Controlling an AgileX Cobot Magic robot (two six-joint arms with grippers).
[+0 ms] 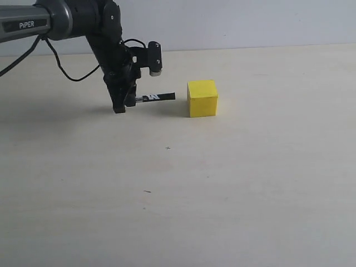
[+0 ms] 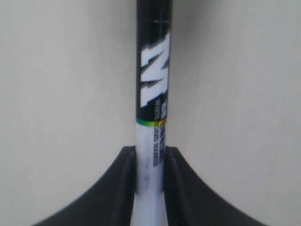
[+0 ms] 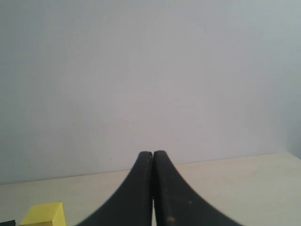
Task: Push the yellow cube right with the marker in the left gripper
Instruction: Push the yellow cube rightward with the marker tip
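**Tool.** Left gripper (image 1: pixel 125 102): black two-fingered claw, closed narrowly on the white barrel of the marker (image 1: pixel 158 97) and holding nothing else. The marker is held roughly level, low over the table, with its black end pointing right.

**Task's thing.** Yellow cube (image 1: pixel 202 98): sits flat on the table just right of the marker's tip. A small gap shows between them, so there is no contact yet.

**Step in hand (judgement).** Closing the gap before the push.
- Bring the tip squarely to the middle of the cube's left face. A strike near an edge would likely spin the block instead of sliding it.
- Keep the tip low, since a high contact could tip the block.
- Move slowly; the barrel could slip or pivot in the grip.
- The exterior view alone cannot confirm that tip and face line up in depth.

**Other arm.** Right gripper (image 3: pixel 153 157): fingers pressed together, empty, well apart from the work.

**Surface.** Table (image 1: pixel 233 183): pale, smooth and matte, with a few small dark specks. The cube should slide readily.

**Room.** Wall (image 1: pixel 250 22): plain grey-white, behind the table's far edge.
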